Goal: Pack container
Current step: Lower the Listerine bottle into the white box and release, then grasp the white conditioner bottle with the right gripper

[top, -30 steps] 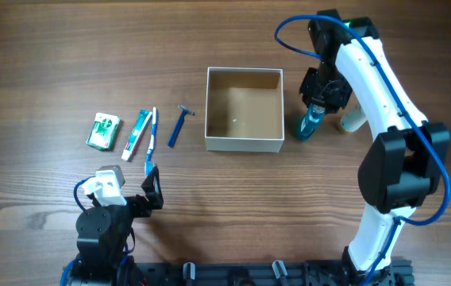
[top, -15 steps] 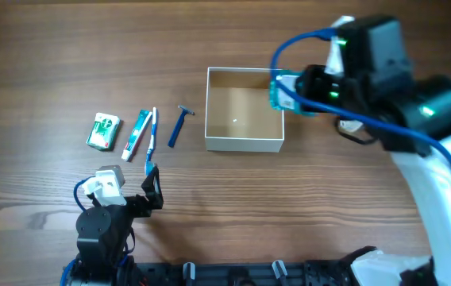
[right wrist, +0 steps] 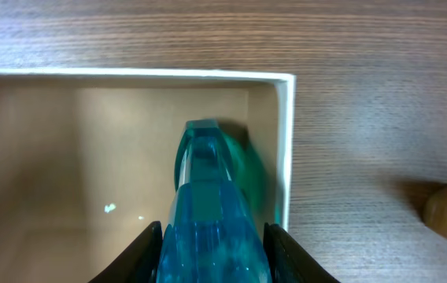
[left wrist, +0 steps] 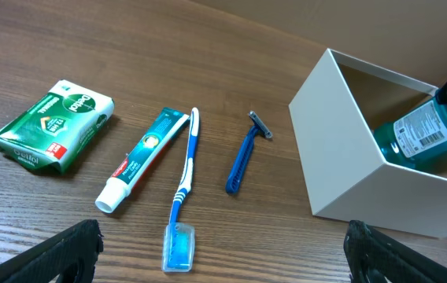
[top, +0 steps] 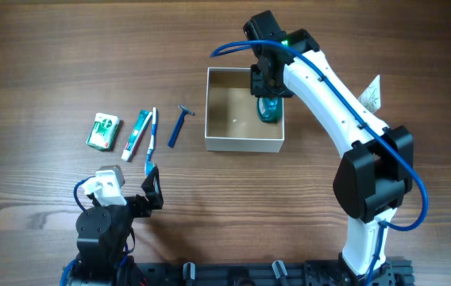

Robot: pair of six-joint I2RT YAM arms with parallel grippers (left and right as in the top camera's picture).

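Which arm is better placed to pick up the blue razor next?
Probably the left arm: its jaws stand open and empty, with the razor close ahead in its wrist view. The right arm has its jaws shut on the bottle inside the container, so it is occupied.

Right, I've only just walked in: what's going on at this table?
The right pincer grips a blue-green bottle and holds it inside the container, close to its right wall. Whether the bottle touches the floor cannot be told. The left pincer is open and holds nothing. A soap packet, toothpaste, toothbrush and razor lie on the table left of the container, not yet packed.
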